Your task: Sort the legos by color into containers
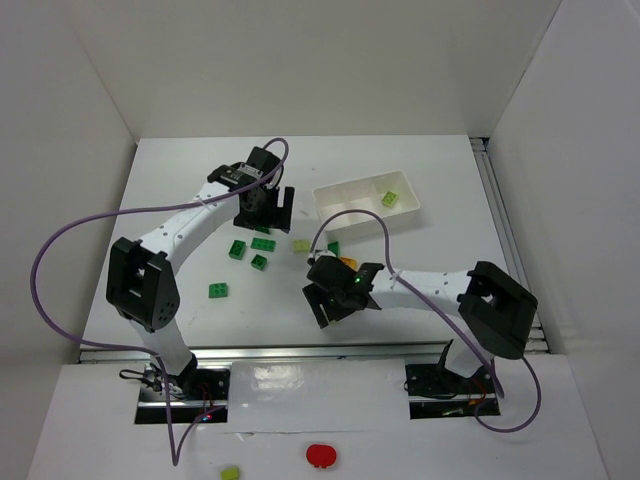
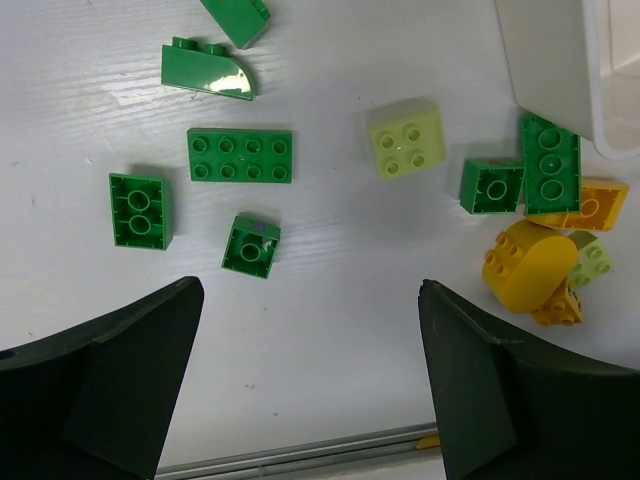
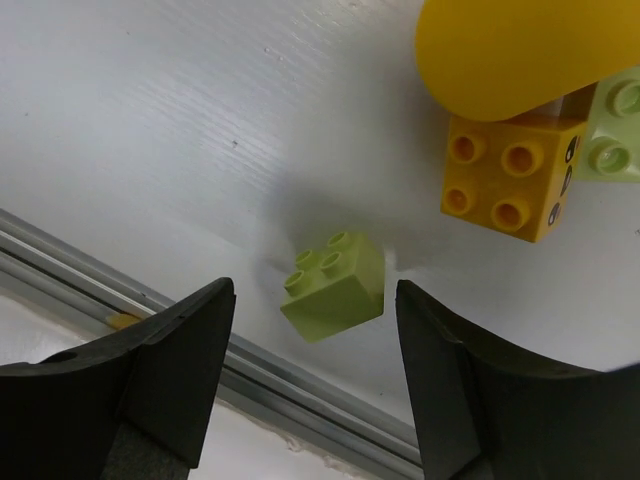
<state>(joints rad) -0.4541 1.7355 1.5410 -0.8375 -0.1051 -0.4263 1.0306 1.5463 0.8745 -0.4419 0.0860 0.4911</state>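
Several dark green legos [image 2: 240, 155] lie on the white table under my left gripper [image 2: 308, 290], which hangs open over bare table just near of them. A pale yellow-green lego [image 2: 407, 138] lies to their right. Beyond it is a heap of green, orange [image 2: 528, 263] and pale bricks beside the white tray [image 1: 350, 222]. My right gripper [image 3: 315, 290] is open around a tilted pale yellow-green lego [image 3: 335, 283], with a gap on both sides. Orange bricks [image 3: 508, 175] lie just past it. One pale brick [image 1: 390, 198] sits in the tray's right compartment.
A metal rail [image 3: 300, 400] runs along the table's near edge, right under the right gripper. White walls enclose the table on three sides. A red round object [image 1: 321, 455] and a small yellow-green piece [image 1: 230, 472] lie on the near ledge, off the table.
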